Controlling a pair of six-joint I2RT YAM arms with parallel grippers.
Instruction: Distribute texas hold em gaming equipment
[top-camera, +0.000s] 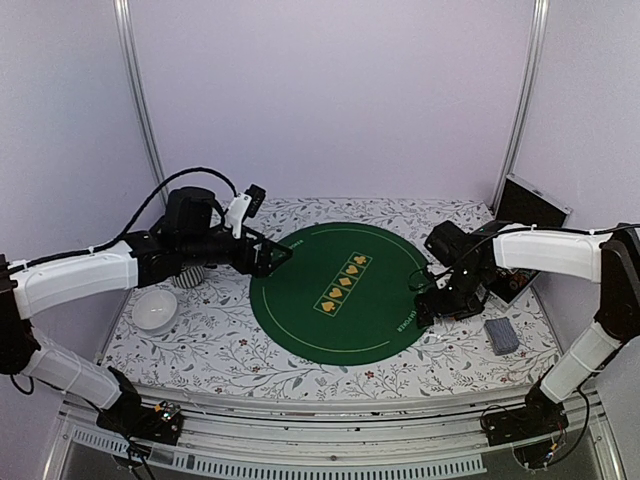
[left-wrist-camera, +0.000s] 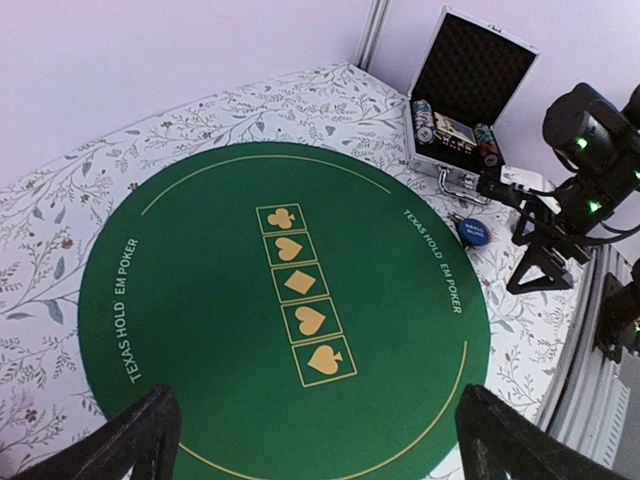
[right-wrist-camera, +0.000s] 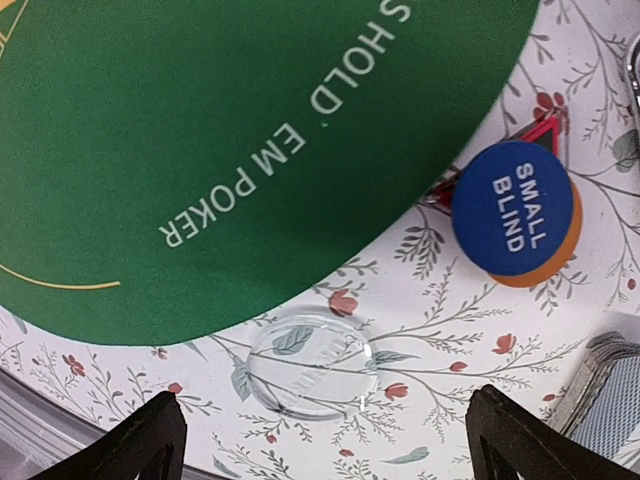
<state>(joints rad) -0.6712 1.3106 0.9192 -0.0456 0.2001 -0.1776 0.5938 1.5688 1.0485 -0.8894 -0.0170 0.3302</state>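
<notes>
A round green poker mat (top-camera: 340, 290) lies mid-table. My left gripper (top-camera: 275, 255) hovers open over its left edge, with only green felt between the fingers (left-wrist-camera: 315, 435). My right gripper (top-camera: 428, 300) is open low above the floral cloth beside the mat's right edge, over a clear round disc (right-wrist-camera: 312, 362). A blue SMALL BLIND button (right-wrist-camera: 510, 207) rests on an orange button (right-wrist-camera: 560, 255) just beyond it, and shows again from the left wrist (left-wrist-camera: 473, 231). A deck of grey-blue cards (top-camera: 501, 336) lies near the right front, its corner in the right wrist view (right-wrist-camera: 610, 405). Poker chips (left-wrist-camera: 425, 118) sit in an open case.
The open metal case (left-wrist-camera: 470, 75) stands at the back right, partly behind my right arm (top-camera: 540, 250). A white bowl (top-camera: 155, 310) and a striped mug (top-camera: 190, 275) sit at the left under my left arm. The table's front rail (top-camera: 320, 440) runs below.
</notes>
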